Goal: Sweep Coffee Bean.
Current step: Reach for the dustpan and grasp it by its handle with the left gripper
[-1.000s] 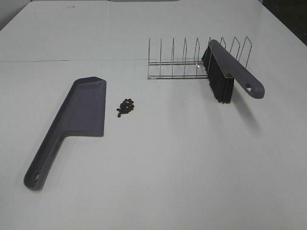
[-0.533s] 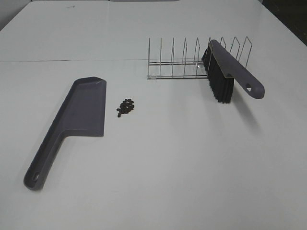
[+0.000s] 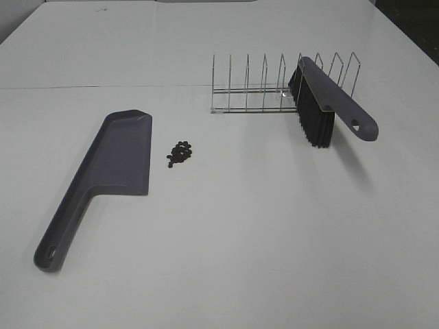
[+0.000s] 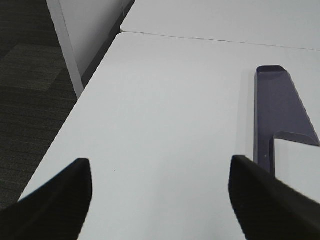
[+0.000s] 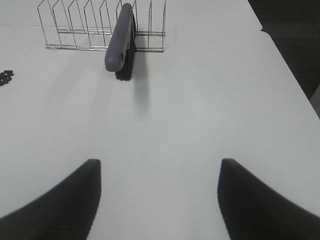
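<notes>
A small heap of dark coffee beans [image 3: 180,152] lies on the white table just right of the grey dustpan [image 3: 110,171], whose handle points toward the front left. The grey brush [image 3: 329,99] with black bristles leans in the wire rack [image 3: 267,86] at the back right. No gripper shows in the high view. In the left wrist view my left gripper [image 4: 160,200] stands open over bare table, the dustpan [image 4: 280,117] ahead of it to one side. My right gripper [image 5: 159,200] is open too, with the brush [image 5: 121,40] well ahead and a few beans [image 5: 6,76] at the picture's edge.
The table's left edge [image 4: 82,105] drops to dark carpet near the left gripper. Its right edge [image 5: 287,65] shows in the right wrist view. A seam [image 3: 103,87] crosses the table behind the dustpan.
</notes>
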Robot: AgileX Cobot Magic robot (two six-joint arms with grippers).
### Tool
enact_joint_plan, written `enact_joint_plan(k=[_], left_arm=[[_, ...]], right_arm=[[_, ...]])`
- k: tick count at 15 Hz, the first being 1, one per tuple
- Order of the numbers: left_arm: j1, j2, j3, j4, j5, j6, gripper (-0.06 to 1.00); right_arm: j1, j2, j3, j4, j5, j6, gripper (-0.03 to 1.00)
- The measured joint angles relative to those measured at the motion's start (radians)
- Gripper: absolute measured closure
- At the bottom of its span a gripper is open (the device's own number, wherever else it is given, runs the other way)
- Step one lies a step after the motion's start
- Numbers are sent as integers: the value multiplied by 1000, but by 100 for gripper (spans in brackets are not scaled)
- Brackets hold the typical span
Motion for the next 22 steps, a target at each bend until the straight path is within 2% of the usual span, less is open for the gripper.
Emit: enact_joint_plan(k=[22], left_arm=[[0,0,0,0,0,0,23]], right_arm=[[0,0,0,0,0,0,38]])
